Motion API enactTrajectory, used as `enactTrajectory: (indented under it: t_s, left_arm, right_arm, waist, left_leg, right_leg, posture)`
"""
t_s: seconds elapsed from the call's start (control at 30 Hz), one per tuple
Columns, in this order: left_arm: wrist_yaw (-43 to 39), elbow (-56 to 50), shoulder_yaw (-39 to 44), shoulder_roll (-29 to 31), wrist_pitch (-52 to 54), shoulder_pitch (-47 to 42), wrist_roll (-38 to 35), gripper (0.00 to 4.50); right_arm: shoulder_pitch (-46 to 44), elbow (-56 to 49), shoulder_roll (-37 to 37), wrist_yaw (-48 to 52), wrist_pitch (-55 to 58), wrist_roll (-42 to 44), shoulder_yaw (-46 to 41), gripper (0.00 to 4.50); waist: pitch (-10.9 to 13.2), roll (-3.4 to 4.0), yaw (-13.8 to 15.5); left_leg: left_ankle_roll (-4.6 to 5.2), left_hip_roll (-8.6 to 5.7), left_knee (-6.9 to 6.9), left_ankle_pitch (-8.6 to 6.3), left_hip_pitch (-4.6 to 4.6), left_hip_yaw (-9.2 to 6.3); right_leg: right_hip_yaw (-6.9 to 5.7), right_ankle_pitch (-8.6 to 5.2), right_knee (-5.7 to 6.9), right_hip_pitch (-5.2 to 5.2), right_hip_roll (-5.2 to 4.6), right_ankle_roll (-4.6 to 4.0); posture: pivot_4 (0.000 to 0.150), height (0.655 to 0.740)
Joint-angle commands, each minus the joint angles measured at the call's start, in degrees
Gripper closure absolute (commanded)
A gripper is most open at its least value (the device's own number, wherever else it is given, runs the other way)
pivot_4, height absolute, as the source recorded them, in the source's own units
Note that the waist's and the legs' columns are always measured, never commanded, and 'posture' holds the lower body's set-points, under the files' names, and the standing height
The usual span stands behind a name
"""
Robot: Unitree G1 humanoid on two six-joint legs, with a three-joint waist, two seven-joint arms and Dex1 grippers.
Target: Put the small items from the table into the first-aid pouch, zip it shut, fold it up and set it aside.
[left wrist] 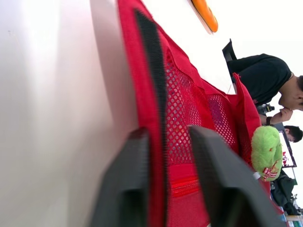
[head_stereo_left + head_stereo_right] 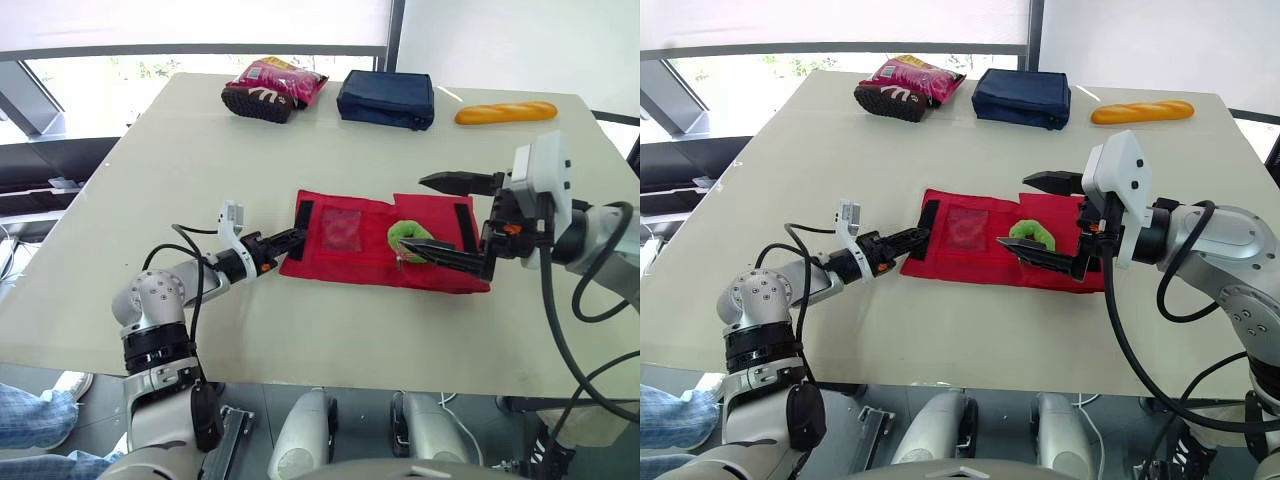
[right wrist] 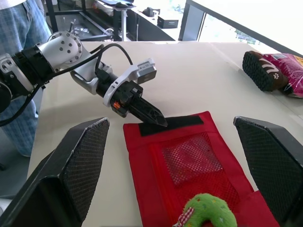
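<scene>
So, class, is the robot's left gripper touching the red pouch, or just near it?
Touching. The left wrist view shows the left gripper closing on the black-striped edge of the red pouch, its fingers still partly open.

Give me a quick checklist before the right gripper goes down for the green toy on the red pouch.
1. Right gripper open: ok, fingers spread wide.
2. Right gripper lined up with the green toy: ok, the toy sits between its fingers in the right wrist view.
3. Left gripper pinning the red pouch: not yet, still closing on its left edge.
4. Pouch open and flat on the table: ok.
5. Toy free of the mesh pocket: ok, it lies beside it.
6. Toy loose, not snagged: cannot tell.
</scene>
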Motion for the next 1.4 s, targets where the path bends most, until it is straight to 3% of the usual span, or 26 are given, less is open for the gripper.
enactTrajectory:
  t_s: [0.03,0.2,0.43,0.57,0.7,0.9,1.13,1.23,1.4]
  left_arm:
    - [-0.6,-1.7,1.3,1.3,-0.3,-0.9,-1.9,4.45]
    - [-3.3,-2.9,0.0,4.9,-0.2,0.1,-1.9,4.45]
    - [-15.2,2.0,-6.3,18.5,-3.3,-0.4,2.0,4.45]
    - [-23.1,7.4,-12.4,24.9,-7.3,-4.6,6.2,4.45]
    - [-30.7,10.2,-17.9,27.6,-10.8,-8.2,9.2,4.5]
    - [-40.4,12.8,-20.9,28.8,-15.4,-12.5,11.0,4.5]
    - [-47.6,8.7,-17.0,27.0,-17.3,-15.0,6.2,4.5]
    - [-47.3,4.6,-14.9,24.2,-13.8,-17.1,1.1,4.5]
    - [-43.3,0.2,-16.9,18.6,-10.3,-19.3,-1.2,4.5]
  right_arm:
    - [-0.9,-1.6,0.3,-0.2,-0.5,0.2,-0.6,0.0]
    - [-0.4,-1.4,1.1,0.0,-1.0,-0.9,0.0,0.0]
    - [0.9,1.2,2.2,2.0,-3.6,-4.9,1.8,0.0]
    - [2.0,7.8,3.3,4.9,-9.2,-13.5,6.8,0.0]
    - [0.2,17.6,5.3,8.3,-17.3,-23.8,13.5,1.23]
    - [-3.0,30.2,11.4,12.0,-24.6,-32.6,19.8,4.25]
    - [-3.5,37.6,13.2,13.0,-24.3,-42.4,26.0,4.39]
    - [-3.8,38.2,14.6,12.2,-22.7,-45.0,27.1,4.39]
    - [-4.4,39.8,17.1,11.2,-21.7,-48.0,27.7,4.39]
  waist:
    - [0.0,0.0,0.0]
    - [0.0,0.0,-0.2]
    - [0.0,0.01,-1.0]
    - [0.0,-0.1,-1.2]
    - [0.0,-0.1,-1.3]
    - [0.1,-0.1,-1.5]
    - [0.0,-0.12,-1.5]
    - [0.0,-0.14,-1.4]
    - [0.0,-0.15,-1.8]
  left_leg:
    - [0.0,0.0,0.0,0.0,0.0,0.0]
    - [0.0,0.01,0.0,0.0,0.0,0.0]
    - [0.0,0.06,-0.01,0.0,0.01,0.02]
    - [0.0,0.04,0.0,0.0,0.01,0.05]
    - [0.0,0.02,-0.01,0.0,0.0,0.07]
    - [0.0,0.03,-0.01,0.0,-0.09,0.13]
    - [0.0,0.01,-0.01,0.0,-0.12,0.12]
    - [0.0,0.02,0.02,0.0,-0.12,0.07]
    - [-0.01,0.01,0.07,0.01,0.0,0.08]
  right_leg:
    - [0.0,0.0,0.0,0.0,0.0,0.0]
    - [-0.01,-0.02,0.0,-0.01,0.01,-0.04]
    - [-0.02,-0.11,0.01,-0.04,0.06,-0.19]
    - [-0.02,-0.11,0.0,-0.04,0.04,-0.18]
    - [-0.02,-0.12,-0.02,-0.04,0.04,-0.18]
    - [0.02,-0.11,-0.01,-0.16,0.07,-0.16]
    - [0.03,-0.05,-0.01,-0.16,0.04,-0.05]
    - [0.0,-0.06,0.0,-0.13,0.04,-0.06]
    - [0.05,-0.01,0.22,-0.11,0.08,0.02]
  posture:
    - [0.15,0.7164]
    - [0.15,0.7164]
    - [0.15,0.7164]
    - [0.15,0.7164]
    - [0.15,0.7164]
    - [0.15,0.7164]
    - [0.15,0.7164]
    - [0.15,0.7164]
    - [0.15,0.7164]
